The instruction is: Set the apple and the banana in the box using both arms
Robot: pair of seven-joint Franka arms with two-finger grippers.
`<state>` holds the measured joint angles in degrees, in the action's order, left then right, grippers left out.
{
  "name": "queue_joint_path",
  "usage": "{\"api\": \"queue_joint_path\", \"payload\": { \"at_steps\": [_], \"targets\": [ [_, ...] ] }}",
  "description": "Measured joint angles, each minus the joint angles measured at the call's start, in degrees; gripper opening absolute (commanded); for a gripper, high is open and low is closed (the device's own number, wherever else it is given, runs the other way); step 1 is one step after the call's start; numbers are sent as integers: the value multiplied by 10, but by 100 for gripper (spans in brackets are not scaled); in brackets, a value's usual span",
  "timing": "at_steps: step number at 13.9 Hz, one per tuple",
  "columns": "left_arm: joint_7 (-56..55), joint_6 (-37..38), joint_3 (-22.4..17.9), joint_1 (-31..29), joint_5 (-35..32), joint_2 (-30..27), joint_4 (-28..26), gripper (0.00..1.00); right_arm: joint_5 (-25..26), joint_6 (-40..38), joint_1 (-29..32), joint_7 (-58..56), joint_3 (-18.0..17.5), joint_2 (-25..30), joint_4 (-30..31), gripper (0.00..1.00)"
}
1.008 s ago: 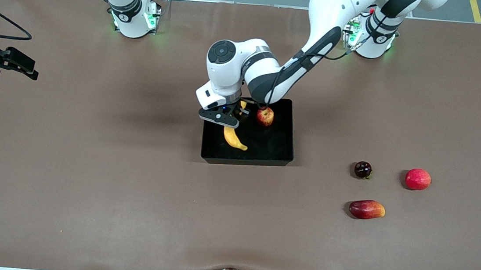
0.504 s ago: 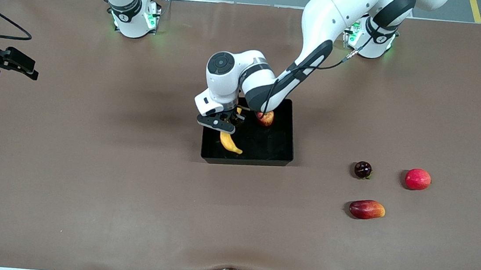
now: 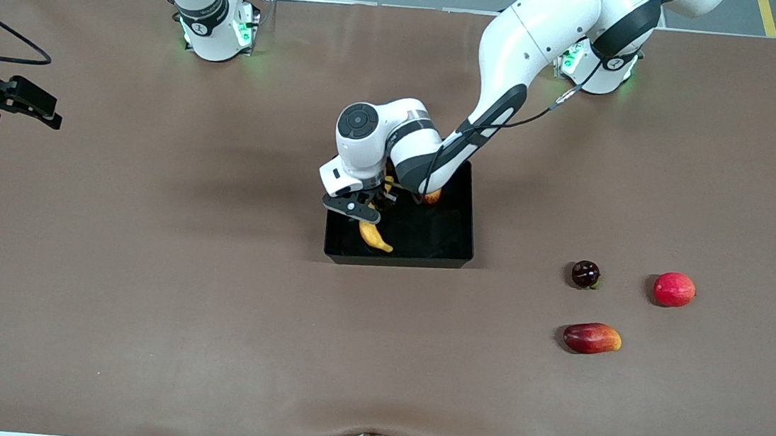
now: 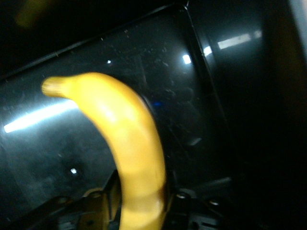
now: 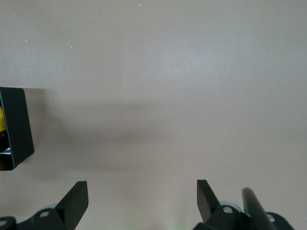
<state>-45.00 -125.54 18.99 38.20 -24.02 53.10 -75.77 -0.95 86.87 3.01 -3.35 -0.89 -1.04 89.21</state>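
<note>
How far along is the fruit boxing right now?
Apple already lies in the box, mostly hidden under the left arm. In hand: the left gripper is low inside the box with the banana between its fingers; whether its tip touches the floor can't be told. Left: let go and lift out. The right gripper waits open over bare table.

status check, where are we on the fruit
Left gripper low in the box, fingers beside the banana. Right gripper open, waiting above bare table. Apple in box, mostly hidden by left arm. Nothing blocking.
</note>
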Motion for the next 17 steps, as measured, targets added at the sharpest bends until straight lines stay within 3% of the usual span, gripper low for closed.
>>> {"api": "queue_joint_path", "payload": {
  "at_steps": [5, 12, 17],
  "targets": [
    [24, 25, -14, -21, -9, -24, 24, 100, 0, 0, 0, 0, 0, 0, 0, 100],
    [75, 232, -8, -161, -4, -212, 32, 100, 0, 0, 0, 0, 0, 0, 0, 100],
    [162, 287, -5, -277, 37, -302, 30, 100, 0, 0, 0, 0, 0, 0, 0, 100]
  ]
}}
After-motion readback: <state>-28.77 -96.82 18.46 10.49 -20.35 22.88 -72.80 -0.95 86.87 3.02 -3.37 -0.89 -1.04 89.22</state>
